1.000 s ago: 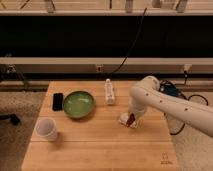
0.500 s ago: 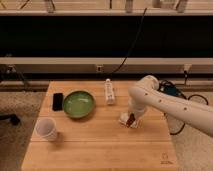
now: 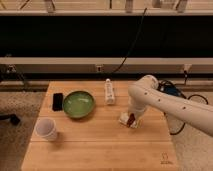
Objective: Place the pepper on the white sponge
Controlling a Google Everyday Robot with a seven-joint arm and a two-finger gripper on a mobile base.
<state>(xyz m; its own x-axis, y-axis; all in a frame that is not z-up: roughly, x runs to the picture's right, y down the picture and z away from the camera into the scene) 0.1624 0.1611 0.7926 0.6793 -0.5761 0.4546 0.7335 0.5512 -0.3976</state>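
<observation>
Nothing is moving on the desk (image 3: pixel 100 145). The arm (image 3: pixel 165 100) is staying still, with its claw (image 3: pixel 131 116) low. Right under the claw, the white sponge (image 3: pixel 123 118) is lying, and the pepper (image 3: pixel 131 120) is at the claw's tip. I cannot tell if the claw is gripping it. The job is looking nearly done.

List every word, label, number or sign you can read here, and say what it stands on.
Small dark mark near the front right corner of the wooden table: too small to read.
White bottle: no text readable.
Robot arm and gripper, down at the white sponge and the pepper: no lettering visible.
Nothing else bears text.
</observation>
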